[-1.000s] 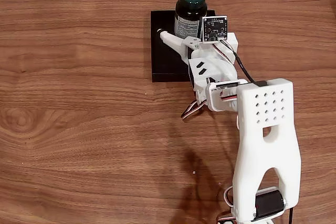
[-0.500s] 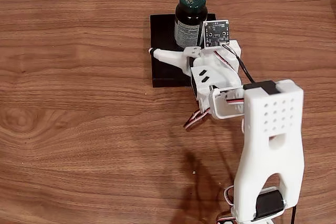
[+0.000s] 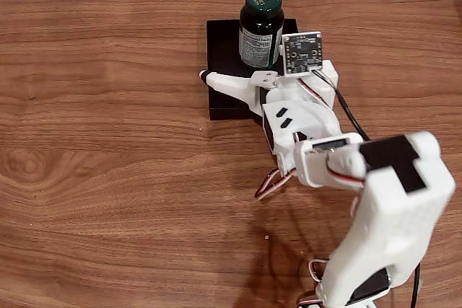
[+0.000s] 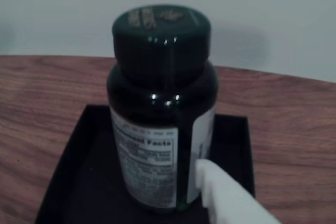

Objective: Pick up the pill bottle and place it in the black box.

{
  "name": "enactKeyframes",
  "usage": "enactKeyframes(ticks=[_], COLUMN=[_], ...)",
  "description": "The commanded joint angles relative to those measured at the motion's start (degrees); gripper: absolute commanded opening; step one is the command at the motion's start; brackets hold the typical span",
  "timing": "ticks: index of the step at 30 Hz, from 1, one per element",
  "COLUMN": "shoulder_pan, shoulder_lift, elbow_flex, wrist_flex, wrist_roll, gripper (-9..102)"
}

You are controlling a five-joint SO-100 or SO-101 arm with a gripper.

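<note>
One pill bottle (image 3: 260,27) stands upright inside the black box (image 3: 223,81) at upper centre of the fixed view. Just below it, the white gripper (image 3: 242,70) has its fingers spread apart, released, grasping nothing above the wooden table (image 3: 108,142).

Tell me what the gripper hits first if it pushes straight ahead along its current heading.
Most likely the pill bottle: it stands upright in the black box directly ahead of the gripper, whose open jaws flank it. Depth is unclear, so the remaining gap can't be judged.
</note>
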Motion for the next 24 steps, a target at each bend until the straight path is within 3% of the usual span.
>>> enactKeyframes(ticks=[1,24], shoulder_pan=[0.4,4.0], shoulder_lift=[14.2,54.8], elbow_flex=[4.7,30.2], wrist_flex=[1.9,29.5], wrist_roll=[-1.6,-9.5], gripper=[50,33])
